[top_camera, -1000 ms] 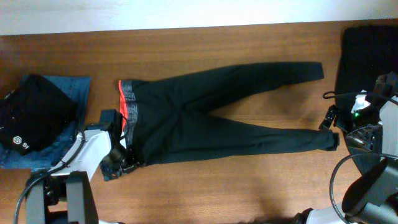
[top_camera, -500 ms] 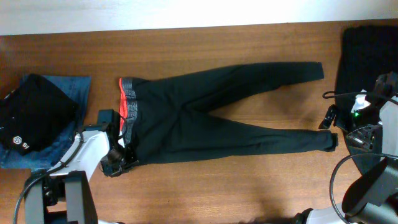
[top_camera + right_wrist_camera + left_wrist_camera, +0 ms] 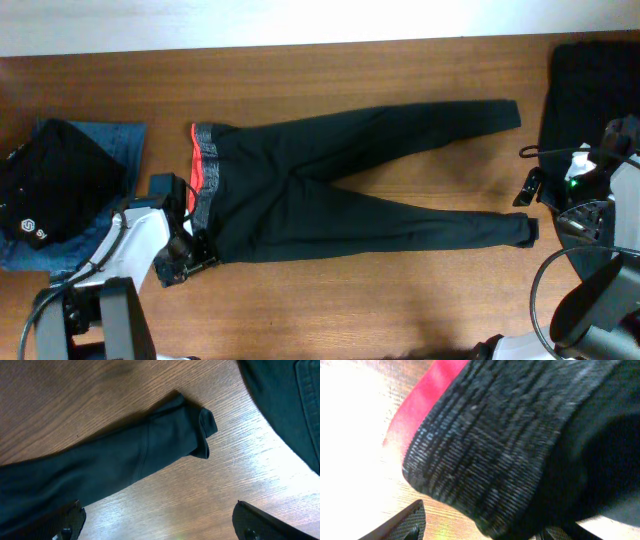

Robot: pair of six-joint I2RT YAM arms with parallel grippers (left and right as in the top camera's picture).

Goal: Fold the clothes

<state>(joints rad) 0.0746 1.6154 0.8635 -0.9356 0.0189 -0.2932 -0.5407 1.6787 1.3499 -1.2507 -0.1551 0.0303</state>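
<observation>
Long trousers (image 3: 350, 190) laid flat, centre; waistband (image 3: 485, 445) at 9 o'clock, hems at 3. At 8 o'clock, left gripper (image 3: 185, 264) is open at waistband's near corner, likely for folding. At 3, right gripper (image 3: 160, 517) hovers, jaws wide, near lower hem (image 3: 197, 427).

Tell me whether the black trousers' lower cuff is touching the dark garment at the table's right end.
Apart. The right wrist view shows a strip of bare wooden table between the cuff of the black trousers and the dark garment.
</observation>
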